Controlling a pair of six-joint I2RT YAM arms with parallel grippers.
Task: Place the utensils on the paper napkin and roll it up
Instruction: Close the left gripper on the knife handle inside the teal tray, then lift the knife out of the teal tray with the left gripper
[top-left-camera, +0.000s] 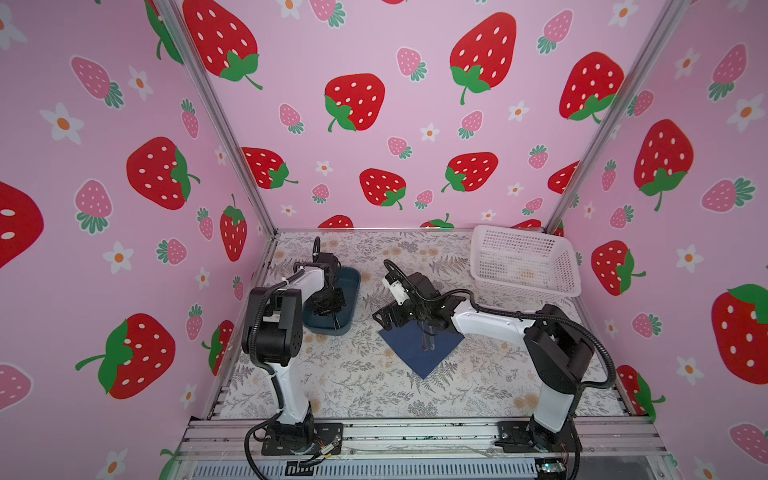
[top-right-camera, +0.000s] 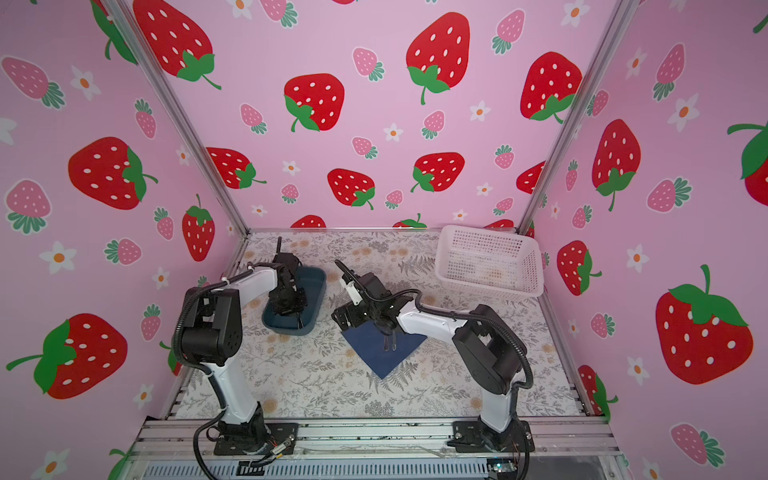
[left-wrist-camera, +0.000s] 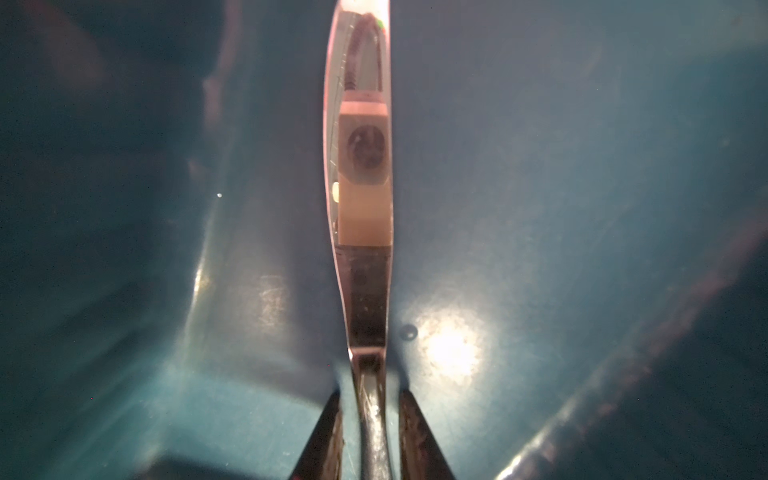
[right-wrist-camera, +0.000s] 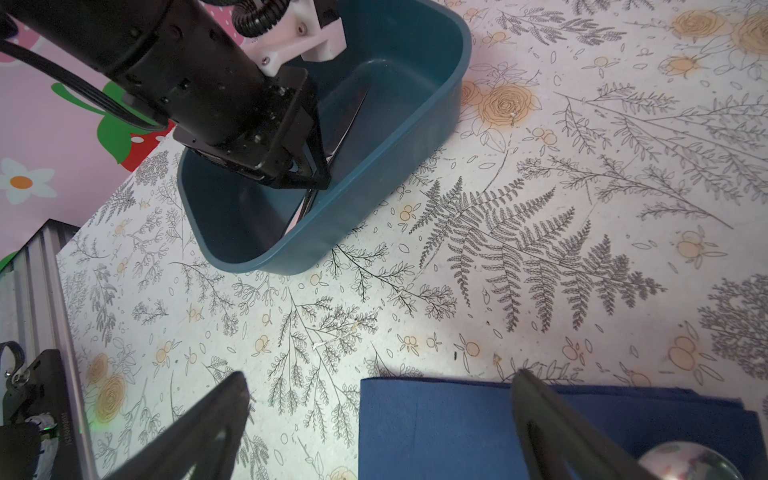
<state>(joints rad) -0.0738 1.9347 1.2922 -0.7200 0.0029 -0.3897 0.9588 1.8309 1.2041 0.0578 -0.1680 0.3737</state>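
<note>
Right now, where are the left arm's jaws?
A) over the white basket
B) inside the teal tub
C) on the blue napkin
B: the left arm's jaws are down inside the teal tub, part open around a shiny utensil, as the left wrist view shows.

Three utensils (top-left-camera: 428, 338): two on the paper napkin (top-left-camera: 419, 357), one knife (left-wrist-camera: 361, 208) in the tub (top-left-camera: 352, 279); one paper napkin; one tub; one basket (top-left-camera: 524, 286).
</note>
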